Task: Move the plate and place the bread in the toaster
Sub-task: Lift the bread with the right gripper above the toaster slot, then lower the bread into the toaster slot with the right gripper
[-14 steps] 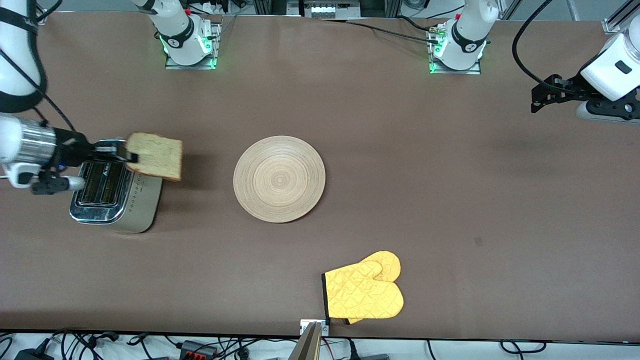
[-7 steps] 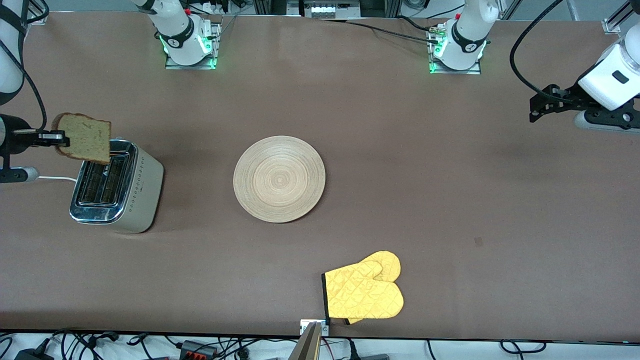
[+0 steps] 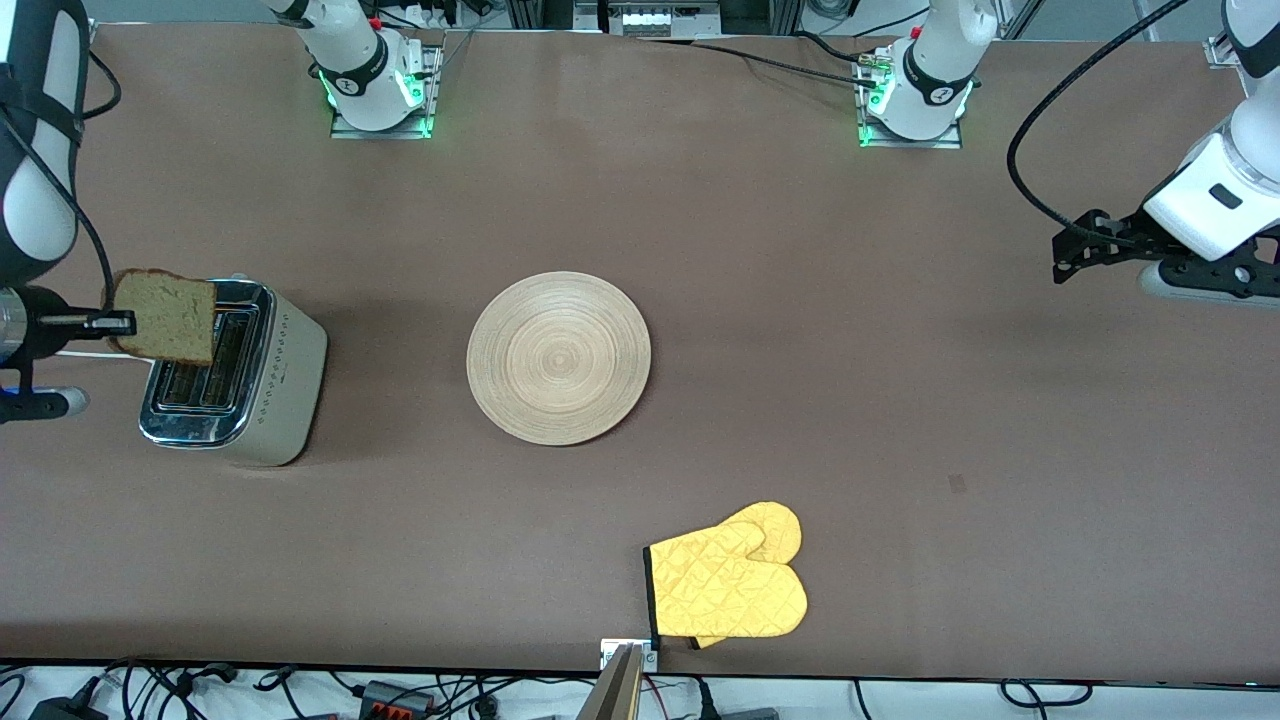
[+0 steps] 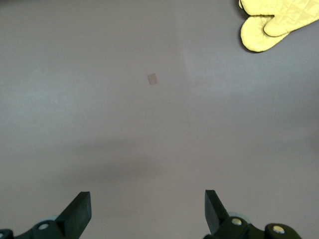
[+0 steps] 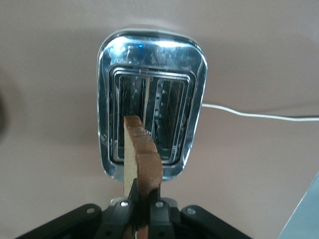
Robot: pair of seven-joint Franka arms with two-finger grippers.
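On the worktop (image 3: 900, 400) there is one round wooden plate (image 3: 558, 357), one toaster (image 3: 235, 375) with two slots and one white cord (image 5: 259, 115), and one slice of bread (image 3: 165, 316). One pair of yellow oven mitts (image 3: 728, 580) lies stacked, so two mitts. Two robot arms are present, each with one gripper: the right gripper (image 3: 118, 322) and the left gripper (image 3: 1068, 255).

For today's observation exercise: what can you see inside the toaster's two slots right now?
Both slots of the toaster show only wire racks; no bread is inside. The bread hangs edge-down over it, clamped by the right gripper. The slot bottoms are too dark to see.
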